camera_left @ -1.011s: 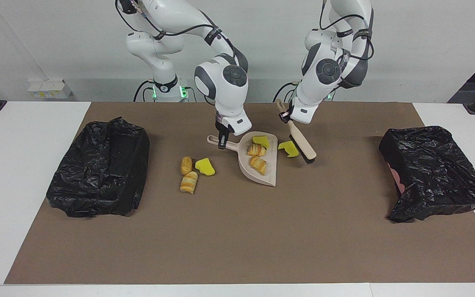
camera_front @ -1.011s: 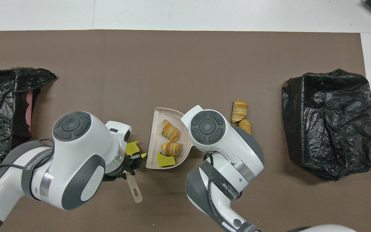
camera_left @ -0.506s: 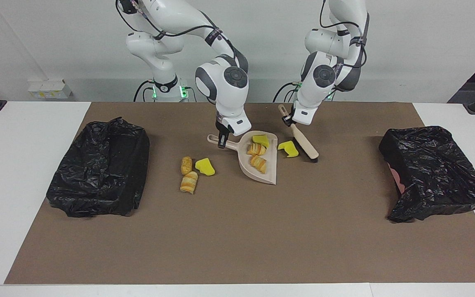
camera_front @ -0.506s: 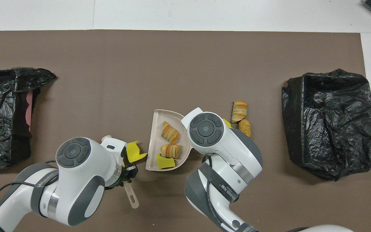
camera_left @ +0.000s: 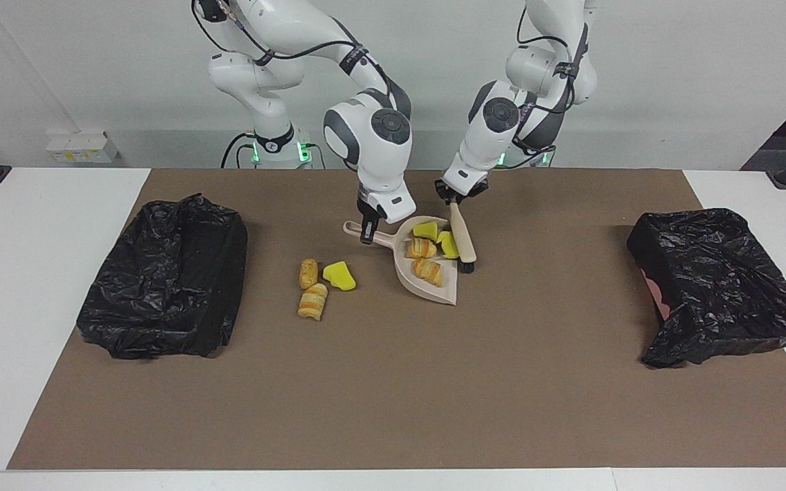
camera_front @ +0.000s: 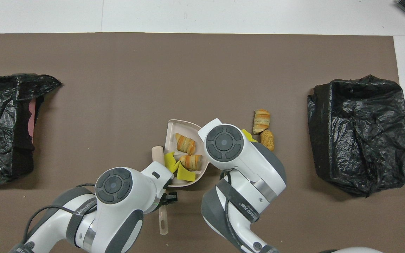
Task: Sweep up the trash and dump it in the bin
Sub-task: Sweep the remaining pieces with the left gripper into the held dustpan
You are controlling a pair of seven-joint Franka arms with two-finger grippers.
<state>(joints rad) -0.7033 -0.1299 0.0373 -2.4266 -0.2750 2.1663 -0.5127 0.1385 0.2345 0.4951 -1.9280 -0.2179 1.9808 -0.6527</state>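
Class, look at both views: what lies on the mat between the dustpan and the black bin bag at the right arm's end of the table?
Three loose pieces: two pastry rolls and a yellow sponge chunk, between dustpan and bin bag. The facing view shows all three.

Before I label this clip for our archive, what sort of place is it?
Probably a robotics lab: a brown paper-covered table, bins lined with black plastic bags, staged yellow sponge chunks and pastry rolls, plain white wall.

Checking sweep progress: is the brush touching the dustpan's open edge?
Touching. The facing view shows the brush lying along the dustpan mouth with no gap.
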